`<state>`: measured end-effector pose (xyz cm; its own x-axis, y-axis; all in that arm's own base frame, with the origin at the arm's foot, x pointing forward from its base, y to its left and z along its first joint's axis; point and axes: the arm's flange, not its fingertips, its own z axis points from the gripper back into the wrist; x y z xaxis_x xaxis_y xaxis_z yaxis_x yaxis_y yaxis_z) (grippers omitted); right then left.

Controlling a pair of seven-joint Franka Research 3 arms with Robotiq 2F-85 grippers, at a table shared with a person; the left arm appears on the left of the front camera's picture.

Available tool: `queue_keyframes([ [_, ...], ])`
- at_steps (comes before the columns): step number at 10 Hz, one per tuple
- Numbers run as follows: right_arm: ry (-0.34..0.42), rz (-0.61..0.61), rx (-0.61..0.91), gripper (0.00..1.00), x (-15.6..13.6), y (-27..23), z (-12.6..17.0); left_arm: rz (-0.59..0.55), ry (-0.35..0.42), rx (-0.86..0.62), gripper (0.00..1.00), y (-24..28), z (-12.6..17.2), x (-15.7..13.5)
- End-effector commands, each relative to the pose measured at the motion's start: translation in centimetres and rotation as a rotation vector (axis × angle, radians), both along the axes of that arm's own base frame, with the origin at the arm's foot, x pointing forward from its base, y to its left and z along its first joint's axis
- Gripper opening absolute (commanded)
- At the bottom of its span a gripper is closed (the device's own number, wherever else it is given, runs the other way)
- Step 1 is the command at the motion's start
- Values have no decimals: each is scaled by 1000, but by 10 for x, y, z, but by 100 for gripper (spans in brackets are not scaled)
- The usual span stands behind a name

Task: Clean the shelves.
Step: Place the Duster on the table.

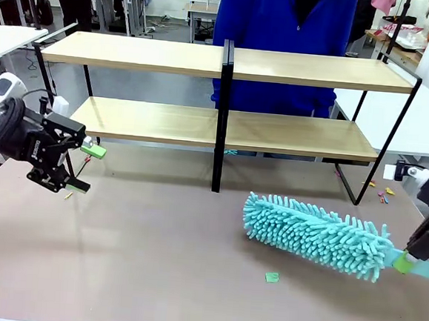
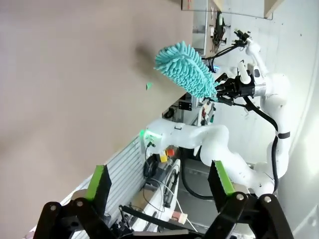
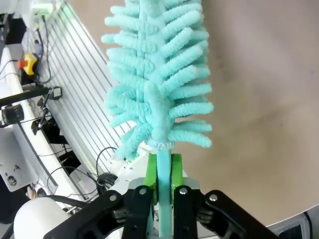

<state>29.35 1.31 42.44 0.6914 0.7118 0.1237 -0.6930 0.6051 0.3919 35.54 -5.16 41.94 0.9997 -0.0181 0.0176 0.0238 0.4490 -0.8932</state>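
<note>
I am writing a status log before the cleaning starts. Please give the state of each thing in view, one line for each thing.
Left claw: open, empty, above the table.
Right claw: shut on the duster's handle.
Duster: held low over the table, not at the shelves.
Shelves: upright, both boards bare.
Green scrap: lying loose on the table.

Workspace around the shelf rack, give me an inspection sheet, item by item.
Surface: brown tabletop, mostly bare.
Job's things: shelves, two light-wood boards in a black frame, nothing on them; teal duster low over the table at right.
Clutter: small green scrap; small bits by the rack's right foot.
Grippers: left gripper open, holding nothing; right gripper shut on the duster's handle.
Cables: nothing seen on the table.
Surroundings: person in blue behind the rack.
</note>
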Motion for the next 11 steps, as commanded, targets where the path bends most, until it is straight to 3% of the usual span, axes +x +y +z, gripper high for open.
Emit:
queue_keyframes([
  [1,-18,-10,-71,12,6,9,-1,13,-51,-20,100,-3,7,-2],
  [2,-91,-63,-94,70,11,4,2,13,-51,-20,100,-3,7,-2],
  [3,-170,-141,-101,70,18,-8,11,13,-51,-20,100,-3,7,-2],
  [4,-281,-255,-129,100,26,-23,18,13,-51,-20,100,-3,7,-2],
  [5,-397,-390,-107,100,30,-40,29,13,-51,-20,100,-3,7,-2],
  [6,-439,-477,-77,100,29,-54,39,13,-51,-20,100,-3,7,-2],
  [7,-445,-510,31,94,12,-69,61,13,-51,-20,100,-3,7,-2],
  [8,-345,-491,157,100,-14,-74,81,13,-51,-20,100,-3,7,-2],
  [9,-271,-489,257,100,-38,-79,97,13,-51,-20,100,-3,7,-2],
  [11,-23,-583,507,100,-65,-104,120,13,-51,-20,100,-3,7,-2],
])
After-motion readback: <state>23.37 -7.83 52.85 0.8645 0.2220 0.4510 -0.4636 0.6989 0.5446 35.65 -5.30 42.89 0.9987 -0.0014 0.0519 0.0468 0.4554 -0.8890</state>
